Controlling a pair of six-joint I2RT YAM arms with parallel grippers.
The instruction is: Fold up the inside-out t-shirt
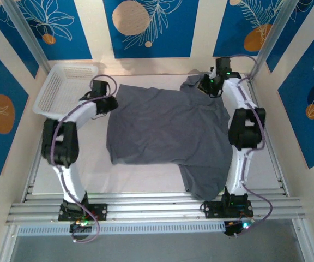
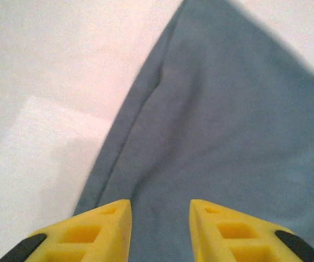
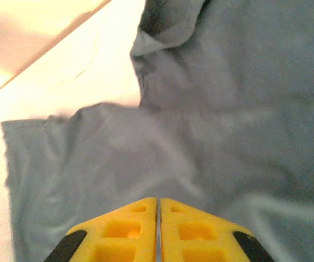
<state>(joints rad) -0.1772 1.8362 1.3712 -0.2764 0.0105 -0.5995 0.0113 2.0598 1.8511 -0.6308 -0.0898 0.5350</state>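
The slate-grey inside-out t-shirt [image 1: 168,125] lies spread across the white table, one part trailing toward the near edge at the right. My left gripper [image 1: 113,102] is at the shirt's far left edge. In the left wrist view its yellow fingers [image 2: 113,224] stand apart over the cloth [image 2: 228,125], with nothing between them, near a hemmed edge. My right gripper [image 1: 205,86] hovers at the shirt's far right corner. In the right wrist view that gripper [image 3: 158,199] has its fingers pressed together above the rumpled cloth [image 3: 228,98], with no cloth caught in them.
A white mesh basket [image 1: 64,87] sits at the far left corner of the table. Bare white tabletop [image 1: 91,169] runs along the left side. Metal rails [image 1: 157,204] line the near edge, and patterned walls close in on the far side and both flanks.
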